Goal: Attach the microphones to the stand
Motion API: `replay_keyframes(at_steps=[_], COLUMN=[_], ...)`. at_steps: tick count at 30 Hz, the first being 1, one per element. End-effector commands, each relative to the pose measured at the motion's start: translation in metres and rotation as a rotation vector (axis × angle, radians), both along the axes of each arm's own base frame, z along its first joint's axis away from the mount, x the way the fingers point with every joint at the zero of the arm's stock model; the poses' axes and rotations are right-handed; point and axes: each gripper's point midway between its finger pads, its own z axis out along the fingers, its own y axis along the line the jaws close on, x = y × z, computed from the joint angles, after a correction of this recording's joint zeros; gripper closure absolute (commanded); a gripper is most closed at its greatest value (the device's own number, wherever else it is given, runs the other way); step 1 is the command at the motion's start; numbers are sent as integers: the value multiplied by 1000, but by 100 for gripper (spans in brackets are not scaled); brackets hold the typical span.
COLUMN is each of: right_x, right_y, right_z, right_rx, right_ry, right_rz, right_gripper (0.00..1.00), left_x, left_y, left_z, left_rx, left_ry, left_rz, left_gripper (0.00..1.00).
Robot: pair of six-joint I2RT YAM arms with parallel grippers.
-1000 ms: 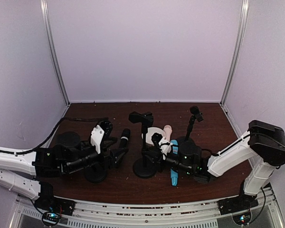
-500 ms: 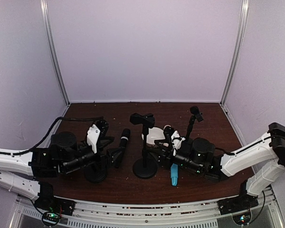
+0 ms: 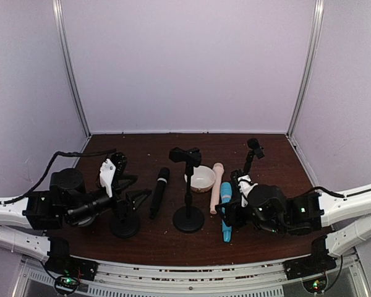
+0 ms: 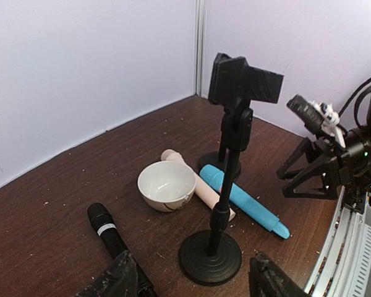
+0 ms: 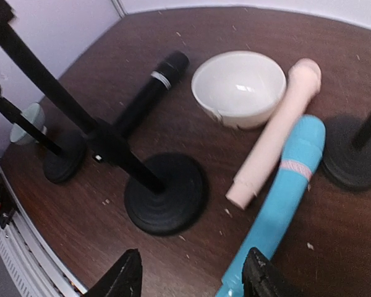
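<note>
Three microphones lie on the brown table. The black one (image 3: 159, 192) (image 4: 108, 232) is left of the middle stand (image 3: 188, 218) (image 5: 167, 192), whose clip (image 4: 244, 80) is empty. The cream-pink one (image 3: 217, 187) (image 5: 275, 139) and the light blue one (image 3: 226, 210) (image 5: 290, 179) lie side by side to its right. My left gripper (image 3: 136, 197) (image 4: 195, 281) is open, raised, just left of the black microphone. My right gripper (image 3: 230, 207) (image 5: 191, 281) is open, holds nothing, and sits close by the blue microphone's tail.
A white bowl (image 3: 202, 179) (image 5: 238, 86) stands behind the middle stand, touching the cream-pink microphone. A second stand (image 3: 253, 148) (image 5: 352, 161) rises at the right, and a third stand's base (image 3: 125, 226) (image 5: 62, 164) sits under my left gripper.
My right gripper has opened and drawn back to the right, away from the middle stand. The left arm has pulled back to the left. The cream-pink microphone now shows in full.
</note>
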Motion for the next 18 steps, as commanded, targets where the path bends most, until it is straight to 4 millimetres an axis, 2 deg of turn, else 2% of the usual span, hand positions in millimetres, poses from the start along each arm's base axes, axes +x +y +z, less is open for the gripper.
replay_keyframes(at_steps=[1,5,9,12,18], right_x=[-12,-13,-3,4,16], right_y=[-38,-32,-28,-22,-11], right_z=[-50,-70,-69,-70,-95], right_rx=[-165,-268,-354,-342,-292], right_ry=[187,241,212,229,340], right_rz=[-154,-162,-194,-209,-214], right_gripper=[43,41,40,38,37], left_x=[-5,-2,-7,-11,-14], left_y=[5,11,15,18,29], left_z=[17,9,5,6,-2], left_rx=[-7,7,-32,-49,-22], left_ry=[-16,22,54,65,74], left_rz=[-25,12,2,-14,-8], left_gripper=[34,33,33,33,33])
